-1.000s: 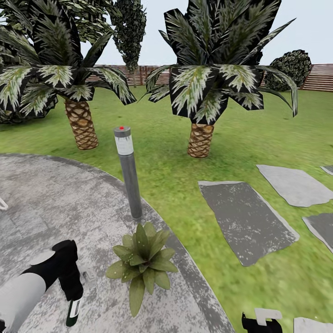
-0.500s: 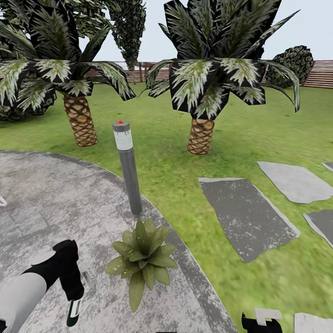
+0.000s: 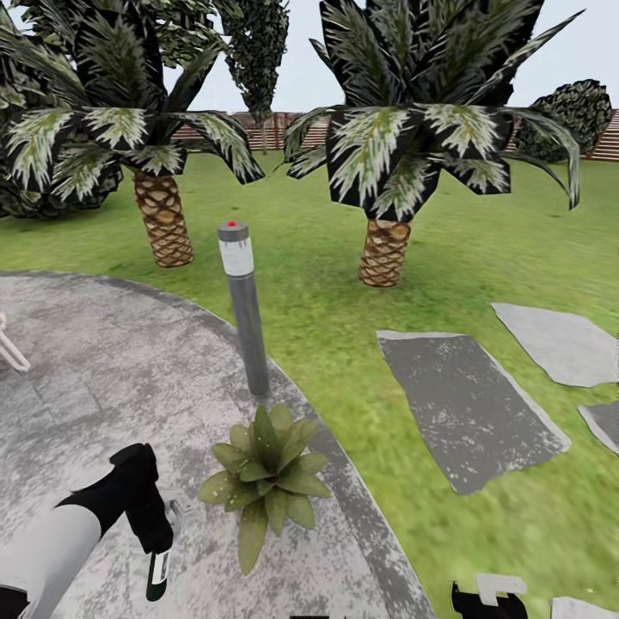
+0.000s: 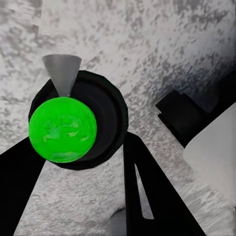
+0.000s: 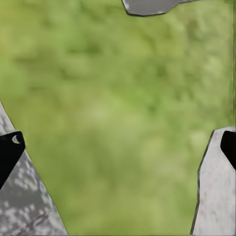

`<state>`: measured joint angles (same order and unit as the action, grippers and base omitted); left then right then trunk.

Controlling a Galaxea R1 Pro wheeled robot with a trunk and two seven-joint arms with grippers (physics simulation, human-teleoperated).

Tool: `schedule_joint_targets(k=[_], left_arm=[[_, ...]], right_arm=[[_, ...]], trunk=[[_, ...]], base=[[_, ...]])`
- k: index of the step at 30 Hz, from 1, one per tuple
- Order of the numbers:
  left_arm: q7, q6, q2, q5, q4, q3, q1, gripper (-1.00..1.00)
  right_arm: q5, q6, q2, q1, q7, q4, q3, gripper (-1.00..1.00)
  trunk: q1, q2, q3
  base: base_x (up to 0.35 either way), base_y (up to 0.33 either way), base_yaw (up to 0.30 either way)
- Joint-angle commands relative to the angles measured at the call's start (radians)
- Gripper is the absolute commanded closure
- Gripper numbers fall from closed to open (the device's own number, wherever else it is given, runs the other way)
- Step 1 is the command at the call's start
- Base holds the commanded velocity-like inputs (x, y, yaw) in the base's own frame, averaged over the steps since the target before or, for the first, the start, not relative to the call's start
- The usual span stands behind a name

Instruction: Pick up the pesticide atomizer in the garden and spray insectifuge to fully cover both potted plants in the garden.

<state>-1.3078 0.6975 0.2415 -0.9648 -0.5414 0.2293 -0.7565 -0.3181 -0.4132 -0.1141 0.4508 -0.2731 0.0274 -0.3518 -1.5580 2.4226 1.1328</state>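
I have the left pincer (image 3: 153,550) pinching the pesticide atomizer (image 3: 157,574), the bottle hanging below my fingers over the paved patio (image 3: 103,378); in the left wrist view its green cap (image 4: 62,129) and grey nozzle (image 4: 61,73) sit between the dark fingers. The potted plant (image 3: 266,481) is just beside the pincer, toward the lawn (image 3: 344,284), with the bollard lamp (image 3: 244,314) beyond it. My worry is aim — I judge the nozzle may not point at the leaves, so spray could land on paving and leave the rosette partly uncovered. The grip looks high on the bottle, so a quick wrist turn could let it slip. The right pincer (image 5: 118,142) is spread over grass and a stepping stone (image 5: 214,182).
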Motion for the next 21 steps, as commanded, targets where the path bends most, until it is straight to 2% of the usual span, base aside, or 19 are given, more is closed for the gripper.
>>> schedule_joint_targets(k=[1, 11, 15, 21], left_arm=[[-0.007, 0.010, 0.000, -0.003, -0.002, 0.004, 0.000, 1.00], [-0.005, 0.011, 0.000, -0.015, -0.002, 0.011, 0.003, 1.00], [0.000, 0.011, 0.000, -0.016, -0.003, 0.013, 0.002, 1.00], [0.007, 0.012, 0.001, -0.017, -0.002, 0.013, 0.002, 1.00]], right_arm=[[-0.007, -0.001, -0.001, 0.000, -0.003, 0.000, -0.009, -1.00], [-0.008, -0.001, 0.000, 0.000, -0.003, 0.002, -0.009, -1.00], [-0.009, -0.001, 0.001, 0.000, -0.004, 0.002, -0.009, -1.00], [-0.009, -0.001, 0.001, 0.000, -0.004, 0.002, -0.009, -1.00]], trunk=[[0.000, 0.000, 0.001], [0.000, 0.000, 0.001], [0.000, 0.000, 0.001], [0.000, 0.000, 0.001]], base=[[0.000, -0.271, 0.001], [0.038, -0.274, 0.000], [-0.110, -0.271, 0.017], [-0.159, -0.262, 0.234]])
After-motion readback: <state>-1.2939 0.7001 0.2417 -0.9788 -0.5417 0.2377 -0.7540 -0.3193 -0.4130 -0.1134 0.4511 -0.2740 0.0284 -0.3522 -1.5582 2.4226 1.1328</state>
